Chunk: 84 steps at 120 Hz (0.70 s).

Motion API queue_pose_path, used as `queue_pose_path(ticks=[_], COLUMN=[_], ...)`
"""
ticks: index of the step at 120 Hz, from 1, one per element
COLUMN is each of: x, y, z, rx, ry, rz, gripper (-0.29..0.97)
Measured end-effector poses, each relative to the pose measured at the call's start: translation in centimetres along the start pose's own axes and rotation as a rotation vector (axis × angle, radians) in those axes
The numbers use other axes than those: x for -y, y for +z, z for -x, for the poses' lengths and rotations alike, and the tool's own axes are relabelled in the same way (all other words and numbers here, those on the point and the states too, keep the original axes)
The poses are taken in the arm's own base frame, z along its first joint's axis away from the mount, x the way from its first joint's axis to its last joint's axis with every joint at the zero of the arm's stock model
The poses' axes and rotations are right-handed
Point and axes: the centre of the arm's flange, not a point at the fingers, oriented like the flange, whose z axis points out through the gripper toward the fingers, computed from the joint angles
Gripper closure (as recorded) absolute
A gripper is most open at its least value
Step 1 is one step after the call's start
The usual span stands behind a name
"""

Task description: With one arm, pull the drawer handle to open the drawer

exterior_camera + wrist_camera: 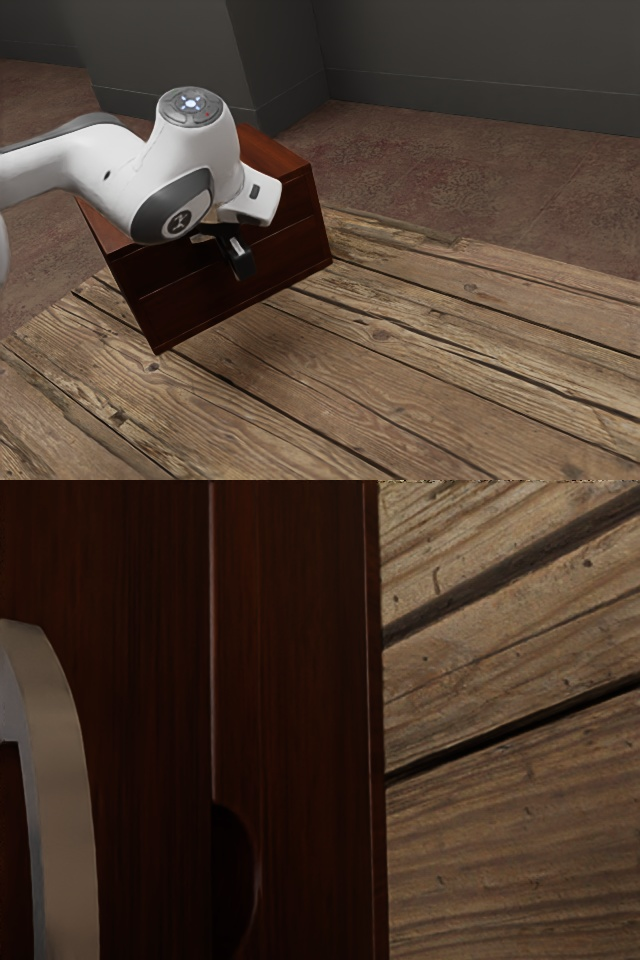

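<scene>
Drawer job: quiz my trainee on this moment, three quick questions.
1. True or false: the cabinet stands on a plank table.
2. The handle in the wrist view is: A grey metal, B black plastic, C red rope.
3. Fill in: in the exterior view the gripper hangs before the cabinet's ____ face.
Key: 1 true; 2 A; 3 front.

robot arm (120,175): 1 | gripper (240,266): 1 | dark wooden cabinet (290,165): 1 | front panels (300,680) on that cabinet, split by one seam: 2 | metal handle (55,810): 1 | plank table (420,390): 1
</scene>
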Motion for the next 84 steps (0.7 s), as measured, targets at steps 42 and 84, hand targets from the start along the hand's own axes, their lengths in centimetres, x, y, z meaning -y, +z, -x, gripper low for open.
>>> queue_pose_path(ticks=[42, 84], x=[-0.8, -3.5], y=[-0.5, -1.7], z=[-0.5, -0.1], rx=[-0.017, -0.015], ry=[0.012, 0.043], rz=[-0.001, 0.012], gripper=[0.02, 0.01])
